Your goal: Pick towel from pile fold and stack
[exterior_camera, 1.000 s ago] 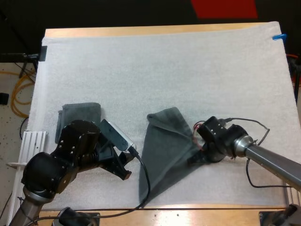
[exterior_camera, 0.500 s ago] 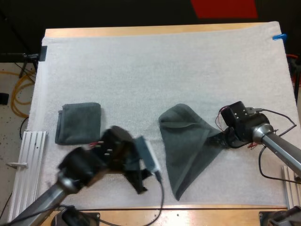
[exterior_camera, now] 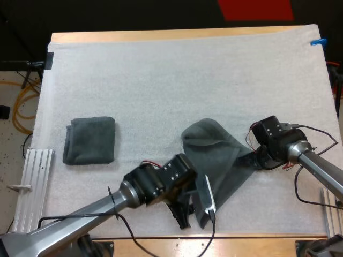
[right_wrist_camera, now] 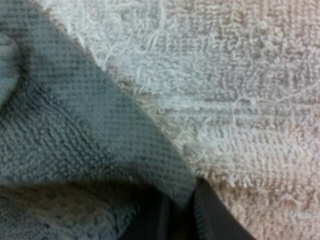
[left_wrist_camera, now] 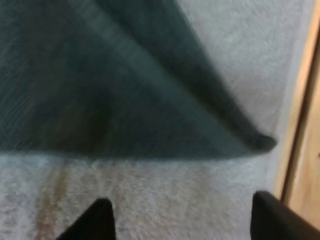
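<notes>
Left gripper (left_wrist_camera: 181, 224) is released, fingers apart above the white mat (exterior_camera: 161, 80), just beside the near pointed corner of the spread towel (exterior_camera: 217, 163). Right gripper (exterior_camera: 256, 159) grasps that towel's right corner. The folded towel (exterior_camera: 90, 140) lies well apart, at the mat's left side.

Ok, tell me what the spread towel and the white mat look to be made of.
The spread towel: likely cotton terry, dark grey-green, matte; a fine looped weave shows up close. The white mat: seemingly a fuzzy fabric or fleece, matte, with loose fibres straggling up; the exact fibre is unclear.
</notes>
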You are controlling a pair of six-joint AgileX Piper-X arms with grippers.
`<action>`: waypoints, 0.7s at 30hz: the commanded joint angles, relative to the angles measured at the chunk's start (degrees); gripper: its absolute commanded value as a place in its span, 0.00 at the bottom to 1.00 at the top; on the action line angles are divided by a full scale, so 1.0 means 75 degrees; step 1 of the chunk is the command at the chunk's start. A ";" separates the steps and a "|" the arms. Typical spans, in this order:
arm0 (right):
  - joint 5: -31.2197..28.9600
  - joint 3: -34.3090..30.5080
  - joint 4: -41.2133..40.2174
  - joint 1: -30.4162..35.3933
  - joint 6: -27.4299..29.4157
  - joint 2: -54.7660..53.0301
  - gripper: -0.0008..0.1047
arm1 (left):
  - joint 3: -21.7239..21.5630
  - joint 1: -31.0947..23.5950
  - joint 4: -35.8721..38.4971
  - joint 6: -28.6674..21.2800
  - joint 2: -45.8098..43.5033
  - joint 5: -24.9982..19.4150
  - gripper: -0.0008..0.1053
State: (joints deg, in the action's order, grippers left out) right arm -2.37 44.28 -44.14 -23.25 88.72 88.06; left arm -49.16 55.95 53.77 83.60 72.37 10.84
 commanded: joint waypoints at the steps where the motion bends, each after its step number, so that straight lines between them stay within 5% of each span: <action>1: -0.0168 0.0010 -0.0230 0.0053 -0.0002 -0.0005 0.01 | -0.0001 0.0237 -0.0052 0.0082 -0.0043 -0.0047 0.52; 8: -0.0168 0.0010 -0.0230 0.0053 -0.0002 -0.0005 0.01 | -0.0001 0.1115 -0.0428 0.0082 0.0183 -0.0281 0.52; 21: -0.0168 0.0010 -0.0303 0.0053 0.0009 -0.0005 0.01 | -0.0001 0.1183 -0.0808 0.0135 0.1721 -0.0087 0.54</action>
State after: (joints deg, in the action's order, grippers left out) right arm -2.37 44.41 -44.70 -23.25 88.72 88.06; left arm -49.16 64.60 48.40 83.83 85.48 9.69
